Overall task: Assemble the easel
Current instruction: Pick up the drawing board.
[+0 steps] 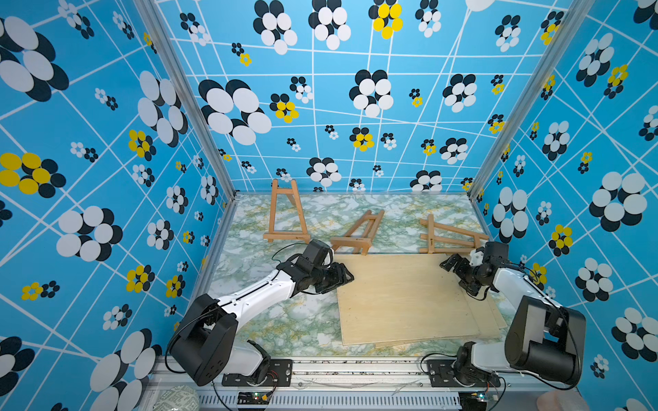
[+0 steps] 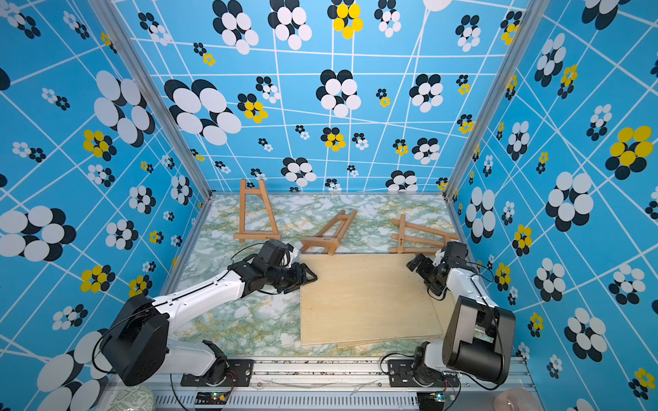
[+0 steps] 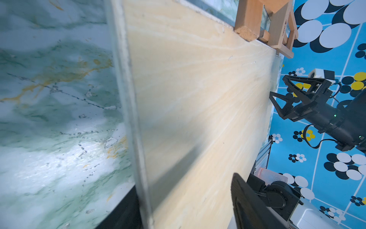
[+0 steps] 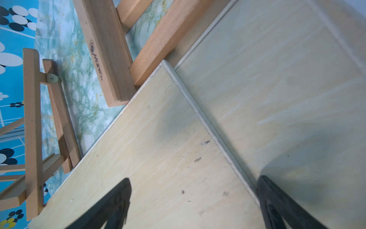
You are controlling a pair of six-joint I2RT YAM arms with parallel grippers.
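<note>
Half-spread, the left gripper (image 1: 341,281) is straddling one side edge of the top plywood board (image 1: 402,299) while the right gripper (image 1: 454,275), jaws gaping wide, is hovering over the opposite edge, probably readying a shared lift. Three easels (image 1: 358,231) are waiting just behind the board.

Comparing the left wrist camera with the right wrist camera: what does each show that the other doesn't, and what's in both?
Only the left wrist view: the whole right gripper, jaws apart. Only the right wrist view: the step where the top board overlaps a lower board, and a screw on one easel. Both: the top board, wooden easels at its edge, the marble table.
</note>
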